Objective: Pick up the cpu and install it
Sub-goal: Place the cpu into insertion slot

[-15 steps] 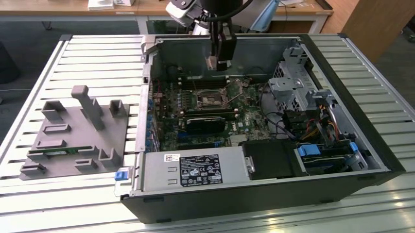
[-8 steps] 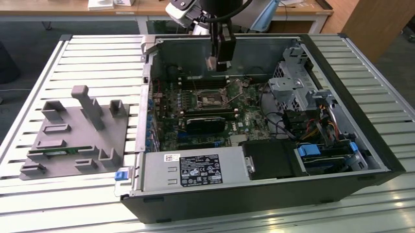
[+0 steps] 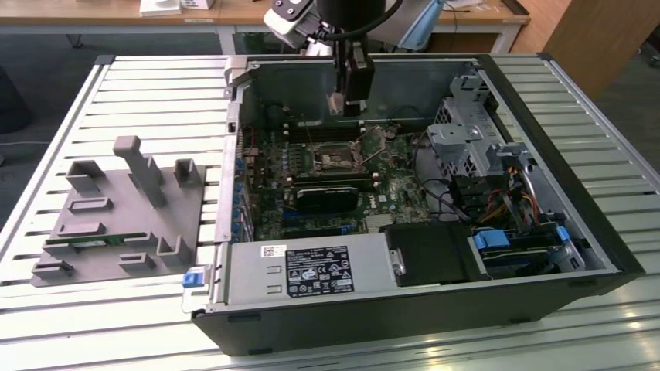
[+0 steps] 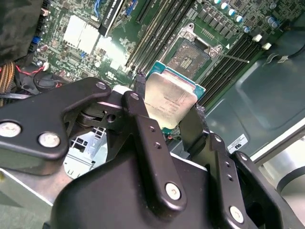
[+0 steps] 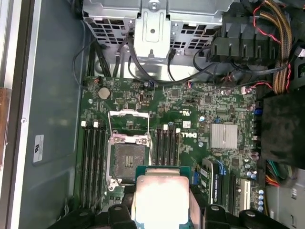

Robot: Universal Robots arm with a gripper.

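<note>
My gripper (image 3: pixel 348 104) hangs inside the open computer case (image 3: pixel 577 224), above the motherboard (image 3: pixel 341 170). It is shut on the cpu (image 4: pixel 169 98), a small silver square with a green rim, pinched by two opposite edges between the black fingers (image 4: pixel 139 86). The first wrist view has the cpu (image 5: pixel 159 198) in the air, close beside the dark open socket (image 5: pixel 126 160) and apart from it. The socket's metal frame (image 5: pixel 128 117) is swung open. In the second wrist view the socket (image 4: pixel 190 55) lies bare beyond the chip.
A grey tray (image 3: pixel 113 224) with a green memory stick (image 3: pixel 88 242) sits on the slatted table at the exterior view's left. Around the socket are memory slots (image 5: pixel 93 162), a heatsink (image 5: pixel 224 136), a metal drive cage (image 3: pixel 464 131), cable bundles (image 5: pixel 271 33) and the power supply (image 3: pixel 309 270).
</note>
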